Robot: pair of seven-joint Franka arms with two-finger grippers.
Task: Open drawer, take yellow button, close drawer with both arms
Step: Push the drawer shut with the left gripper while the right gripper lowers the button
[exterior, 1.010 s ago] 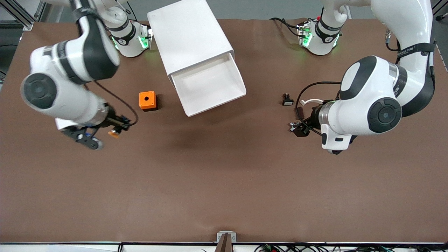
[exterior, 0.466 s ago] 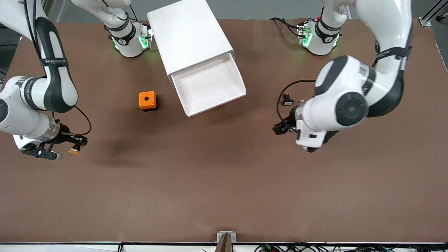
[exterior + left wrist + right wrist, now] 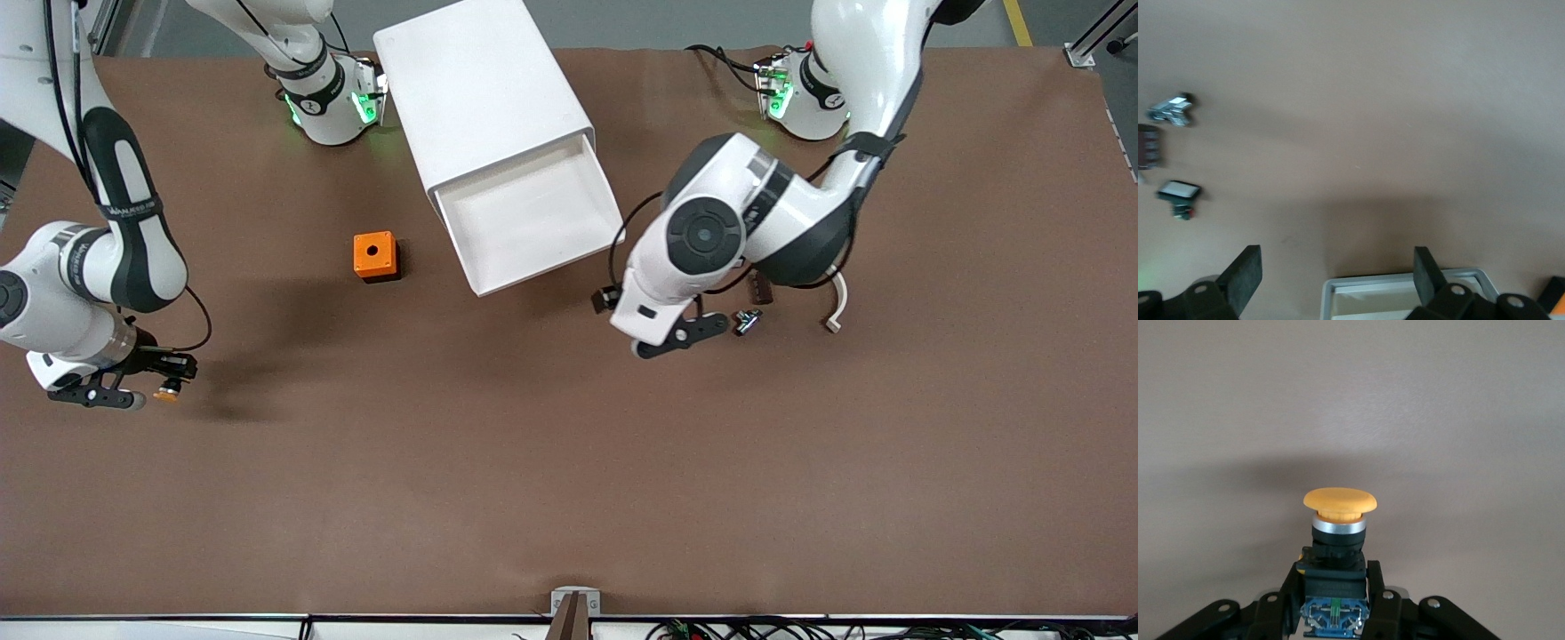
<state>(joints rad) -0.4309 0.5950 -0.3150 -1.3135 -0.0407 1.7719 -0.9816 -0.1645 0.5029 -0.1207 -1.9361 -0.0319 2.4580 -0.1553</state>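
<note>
The drawer (image 3: 533,218) stands pulled out of the top of the white cabinet (image 3: 484,89), and its tray looks bare. My right gripper (image 3: 165,388) is over the table at the right arm's end, nearer the front camera than the orange box. It is shut on the button (image 3: 166,392). In the right wrist view the button's yellow-orange cap (image 3: 1340,501) stands up from the gripper (image 3: 1333,587). My left gripper (image 3: 607,299) is open, just off the drawer's front corner. In the left wrist view the drawer's rim corner (image 3: 1405,288) shows between the open gripper's (image 3: 1337,257) fingers.
An orange box with a hole (image 3: 374,256) sits beside the drawer, toward the right arm's end. A small metal part (image 3: 745,322), a dark part (image 3: 760,286) and a white arc (image 3: 836,307) lie by the left arm. A black-and-white part (image 3: 1179,192) shows in the left wrist view.
My left arm has swung from its end of the table to the drawer's front corner. My right gripper has carried the button farther toward the right arm's end and is still moving.
</note>
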